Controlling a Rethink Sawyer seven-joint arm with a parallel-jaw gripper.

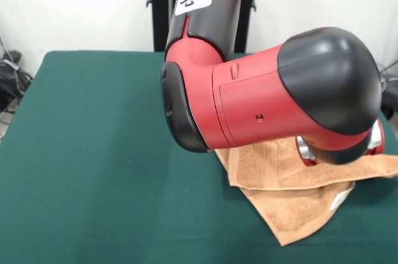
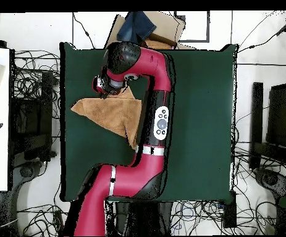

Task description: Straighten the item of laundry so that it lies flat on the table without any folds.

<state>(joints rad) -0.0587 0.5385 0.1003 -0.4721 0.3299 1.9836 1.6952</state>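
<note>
Towel [image 1: 292,195] lying crumpled near one long edge of the green table [image 1: 93,152], toward the corner by the cardboard box [image 2: 164,28] seen from overhead. Clearly not flat: one layer doubled over another in the front view, a pointed corner sticking out toward the camera-side edge, a small white label [image 1: 341,200] showing at the fold. From above, roughly triangular outline, one tip reaching toward the table's edge, another tucked under the arm [image 2: 151,123].

Gripper [image 2: 103,86] hidden under the bulky wrist housing in the front view; only a glimpse overhead, right over the towel's edge. Closed; whether pinching cloth: cannot tell.

Probably mid-way through the unfolding step, with the tool raised above the fabric. Still to do: lifting the upper layer off the lower one and spreading it out. Calls for a grip on the top layer alone, then a pull away from the fold, toward the open middle of the table rather than over the nearby edge.
</note>
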